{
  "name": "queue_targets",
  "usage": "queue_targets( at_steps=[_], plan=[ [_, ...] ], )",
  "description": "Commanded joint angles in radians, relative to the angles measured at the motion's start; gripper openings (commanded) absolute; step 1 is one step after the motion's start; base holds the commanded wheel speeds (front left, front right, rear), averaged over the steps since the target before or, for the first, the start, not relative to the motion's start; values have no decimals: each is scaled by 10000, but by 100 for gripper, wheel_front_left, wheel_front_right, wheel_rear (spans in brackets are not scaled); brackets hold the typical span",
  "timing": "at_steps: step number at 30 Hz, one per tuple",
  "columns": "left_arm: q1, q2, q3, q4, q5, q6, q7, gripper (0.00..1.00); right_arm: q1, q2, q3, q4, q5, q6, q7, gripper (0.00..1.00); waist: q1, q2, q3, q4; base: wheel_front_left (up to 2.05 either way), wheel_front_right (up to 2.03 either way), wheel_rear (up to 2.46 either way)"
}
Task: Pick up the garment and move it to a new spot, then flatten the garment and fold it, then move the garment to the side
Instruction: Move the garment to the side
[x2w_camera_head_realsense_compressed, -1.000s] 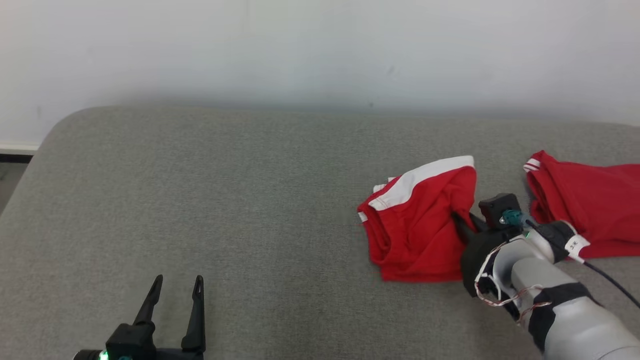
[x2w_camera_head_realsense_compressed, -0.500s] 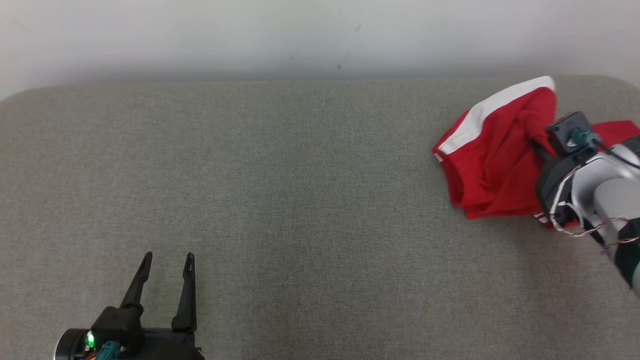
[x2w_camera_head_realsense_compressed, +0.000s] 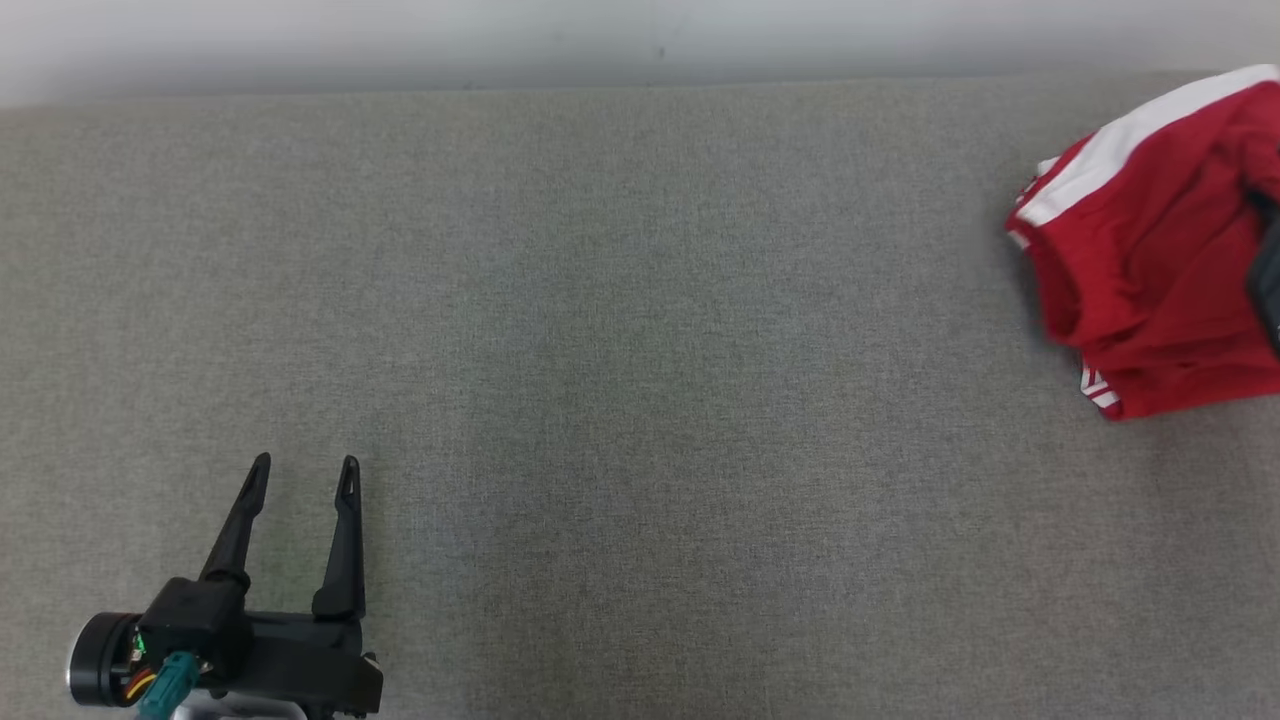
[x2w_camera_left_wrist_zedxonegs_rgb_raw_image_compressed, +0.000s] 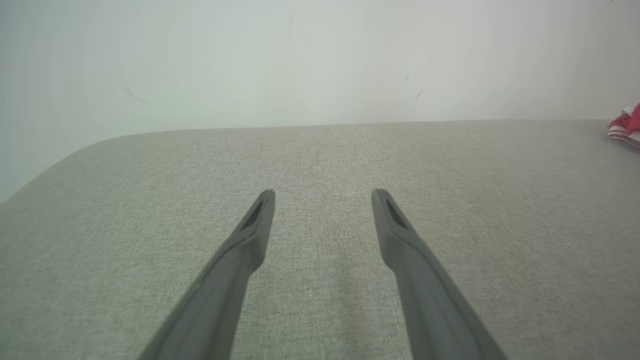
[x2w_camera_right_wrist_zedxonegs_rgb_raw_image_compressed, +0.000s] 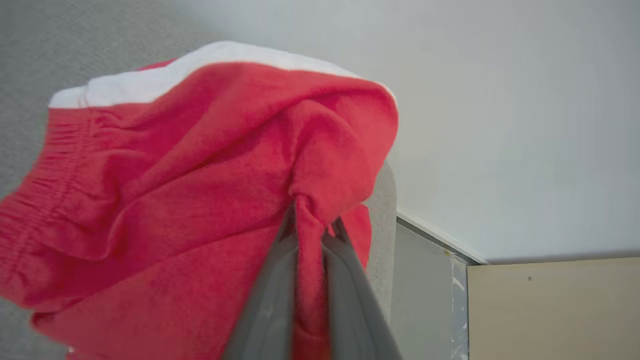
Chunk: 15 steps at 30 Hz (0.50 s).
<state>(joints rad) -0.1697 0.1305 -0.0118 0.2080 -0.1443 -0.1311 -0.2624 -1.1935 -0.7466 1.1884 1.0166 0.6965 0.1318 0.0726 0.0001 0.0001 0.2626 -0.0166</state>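
The right claw (x2w_camera_right_wrist_zedxonegs_rgb_raw_image_compressed: 314, 222) clamps a bunched fold of the red garment (x2w_camera_head_realsense_compressed: 1140, 240) at the far right of the grey surface (x2w_camera_head_realsense_compressed: 640, 350) — the left claw (x2w_camera_head_realsense_compressed: 304, 462) hangs spread and empty. A good carry likely needs a firm pinch, the cloth lifted clear before travel.

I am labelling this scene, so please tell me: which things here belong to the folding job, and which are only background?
Job: red garment; right claw, shut on it; left claw, open; grey cushion, the work surface.
Background: white wall; beige panel.
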Motion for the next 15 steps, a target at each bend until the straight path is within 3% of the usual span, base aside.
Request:
queue_targets(
  at_steps=[1, 5, 12, 13, 14, 15],
  plan=[
    [-115, 36, 34, -84, -47, 15, -32, 100, -218, -296, 72, -5, 151, -29, 127, 0, -1, -1, 186, -25, 0, 0, 0],
    [-153, 134, 128, -197, -33, 15, -32, 100, -530, -812, 263, -97, 397, -29, 399, 0, -1, -1, 459, -90, 0, 0, 0],
    [-244, 105, 76, -227, 54, 15, -32, 100, -686, -775, 352, 115, 489, -29, 415, 0, -1, -1, 647, -92, 0, 0, 0],
    [-266, 110, 72, -229, 63, 15, -32, 100, -711, -732, 370, 163, 432, -29, 366, 37, -1, -1, 655, -85, 0, 0, 0],
    [-266, 110, 72, -229, 63, 15, -32, 100, -711, -732, 370, 163, 432, -29, 366, 37, -1, -1, 655, -85, 0, 0, 0],
    [-283, 110, 66, -226, 68, 15, -32, 100, -739, -695, 382, 221, 365, -29, 312, 84, -1, -1, 654, -81, 0, 0, 0]
  ],
)
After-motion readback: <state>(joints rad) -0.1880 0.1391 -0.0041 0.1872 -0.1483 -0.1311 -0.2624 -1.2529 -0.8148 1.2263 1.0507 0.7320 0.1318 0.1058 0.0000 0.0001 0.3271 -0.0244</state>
